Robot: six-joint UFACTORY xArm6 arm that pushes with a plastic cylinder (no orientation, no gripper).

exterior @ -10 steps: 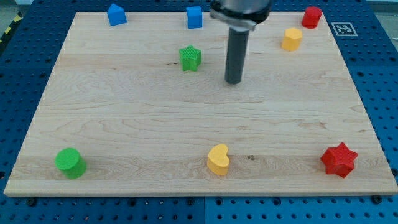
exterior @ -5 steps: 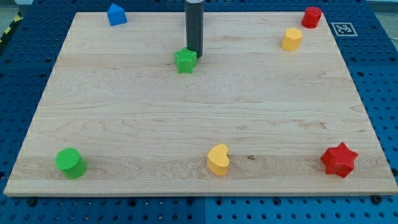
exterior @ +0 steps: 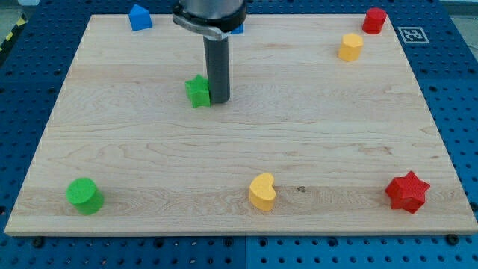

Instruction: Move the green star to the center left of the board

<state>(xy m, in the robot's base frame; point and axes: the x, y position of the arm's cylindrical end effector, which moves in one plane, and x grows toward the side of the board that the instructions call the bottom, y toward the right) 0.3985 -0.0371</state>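
My tip [exterior: 219, 99] touching green star [exterior: 197, 91], at star's right.

The wooden board [exterior: 134, 161] is bare from the green star [exterior: 197, 91] all the way to its left side. My tip [exterior: 219, 100] touches the star's right side. The green round block [exterior: 84, 195] sits far below, near the bottom-left corner.

1. The small green star-shaped block [exterior: 198, 91] sits flat on the wooden board.
2. It's in the upper half, a bit left of the middle.
3. Its right side is partly hidden, so can't see the full outline.
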